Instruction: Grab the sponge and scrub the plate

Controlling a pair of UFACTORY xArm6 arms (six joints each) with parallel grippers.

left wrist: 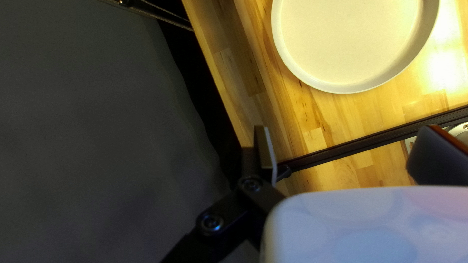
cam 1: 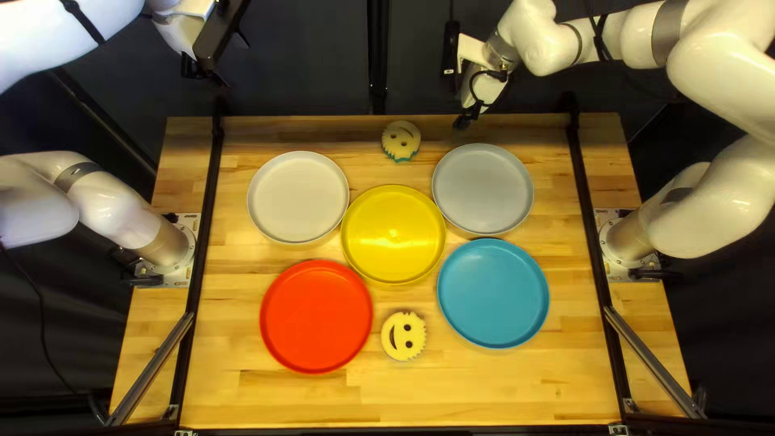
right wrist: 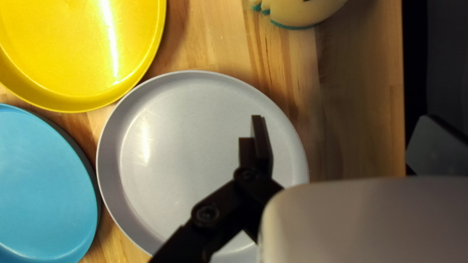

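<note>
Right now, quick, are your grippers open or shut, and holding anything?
Left gripper: open, jaws wide apart, holding nothing.
Right gripper: also open, jaws wide apart, nothing held.

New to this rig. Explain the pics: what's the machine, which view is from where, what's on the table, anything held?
Two white robot arms, the left arm and right arm, are based at opposite sides of a wooden table. The top left view looks down from above the table's near edge; each wrist view looks along its own arm's gripper.

On the table are a cream plate, yellow plate, gray plate, red plate and blue plate. A far sponge and a near sponge both have cut-out faces.

Nothing is held: the left gripper and right gripper are both open.
</note>
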